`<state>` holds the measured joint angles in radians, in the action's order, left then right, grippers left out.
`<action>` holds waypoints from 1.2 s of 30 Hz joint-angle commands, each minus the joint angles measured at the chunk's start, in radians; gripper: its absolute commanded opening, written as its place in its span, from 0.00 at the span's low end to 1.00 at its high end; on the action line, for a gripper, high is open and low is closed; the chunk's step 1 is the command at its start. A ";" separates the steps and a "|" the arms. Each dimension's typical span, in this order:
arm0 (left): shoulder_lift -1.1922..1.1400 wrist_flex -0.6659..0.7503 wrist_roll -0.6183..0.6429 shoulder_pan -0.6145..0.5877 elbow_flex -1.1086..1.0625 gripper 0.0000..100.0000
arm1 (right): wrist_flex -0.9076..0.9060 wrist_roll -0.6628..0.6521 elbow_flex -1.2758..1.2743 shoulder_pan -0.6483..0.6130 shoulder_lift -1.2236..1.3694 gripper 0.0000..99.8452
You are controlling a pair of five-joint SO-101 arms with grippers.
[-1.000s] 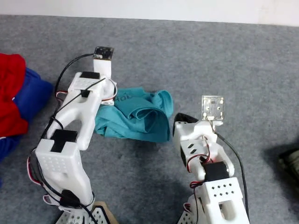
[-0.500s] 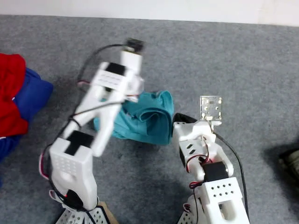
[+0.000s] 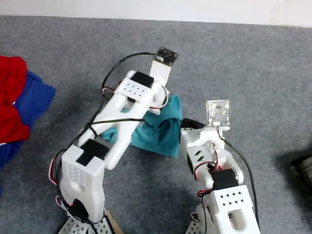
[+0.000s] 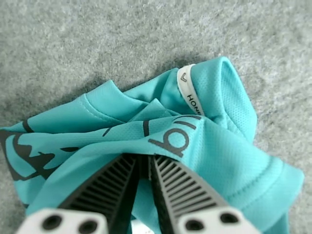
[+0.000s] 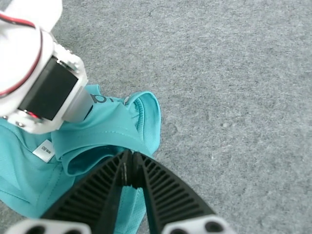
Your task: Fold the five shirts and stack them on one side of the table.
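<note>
Lying bunched near the middle of the worktop (image 3: pixel 253 63), the teal shirt (image 3: pixel 168 129) is a crumpled heap rather than a flat sheet, with its neck band (image 4: pixel 187 90) turned up and its printed front creased over itself. You have it pinched at one place. Your left pincer (image 4: pixel 145 158) is clenched on a ridge of cloth just beside the print, its jaws drawn together with fabric caught at the tips. Your right pincer (image 5: pixel 129 163) is likewise clenched but holds no cloth, hovering beside the shirt's edge. From above, your left arm lies across the shirt and hides much of it, while your right arm stands just beside the shirt's other edge. The two pincers sit close together, and with only one holding cloth, I judge there is none between them to pull taut. They look placed to lift and shake the bundle open, not yet to make a fold. Before any crease will hold, the shirt likely needs spreading flat, and thin slippery mesh like this may slide out of a tip-only pinch if you pull hard. Well apart, at the worktop's far left edge, a red shirt (image 3: pixel 9 97) and a blue shirt (image 3: pixel 36 100) lie heaped together. That side seems the natural place for the stack, though I can't tell whether those two are folded.
</note>
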<state>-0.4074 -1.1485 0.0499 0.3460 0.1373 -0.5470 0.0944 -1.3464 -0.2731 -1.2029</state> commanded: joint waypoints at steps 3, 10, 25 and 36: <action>0.122 -0.149 0.124 0.010 0.104 0.01 | 0.021 -0.017 0.004 -0.010 0.004 0.02; 0.251 -0.256 0.130 -0.056 -0.036 0.01 | 0.021 -0.017 0.002 -0.010 0.004 0.02; 0.249 0.084 0.133 -0.085 -0.246 0.01 | 0.021 -0.015 0.002 -0.010 0.004 0.02; 0.249 0.107 0.135 0.124 -0.278 0.01 | 0.021 -0.017 0.002 -0.010 0.004 0.02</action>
<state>-0.2094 -1.0564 0.1741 0.4104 -0.1465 -0.5470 0.0882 -1.3510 -0.2731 -1.2014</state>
